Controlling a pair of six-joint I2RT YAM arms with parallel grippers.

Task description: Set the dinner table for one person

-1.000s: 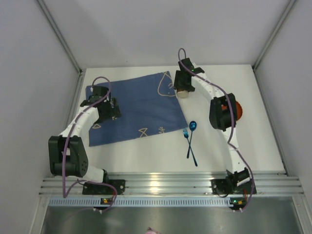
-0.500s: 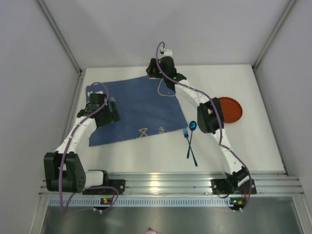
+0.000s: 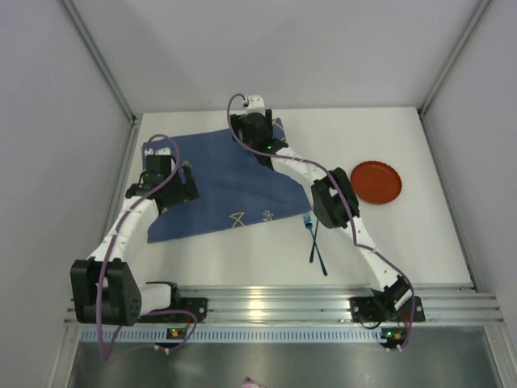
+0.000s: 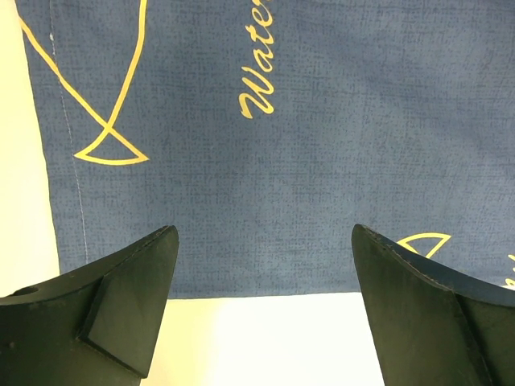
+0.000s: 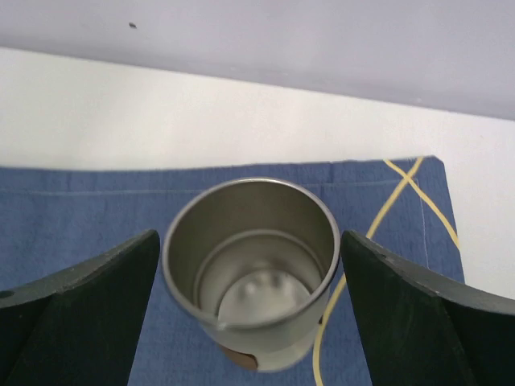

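Note:
A steel cup (image 5: pixel 251 269) stands upright on the dark blue fish cloth (image 3: pixel 234 182), near its far edge. It is between the fingers of my right gripper (image 5: pixel 251 234), which is open, with a thin gap showing on each side. In the top view the right gripper (image 3: pixel 257 139) hides the cup. My left gripper (image 3: pixel 182 187) hangs open over the cloth's left part. In the left wrist view its fingers (image 4: pixel 129 297) straddle the cloth's edge (image 4: pixel 265 291) with nothing between them. The cloth lies on the white dinner table (image 3: pixel 242 255).
A red plate (image 3: pixel 376 182) sits on the table at the right. A blue fork and spoon (image 3: pixel 315 246) lie crossed just off the cloth's near right corner, their heads partly under my right arm's elbow (image 3: pixel 331 202). Grey walls close in at the back and both sides.
My right arm has swung left with the cup, from the cloth's far right corner to its far edge, and its jaws have widened. The red plate is now uncovered. The left gripper barely shifted.

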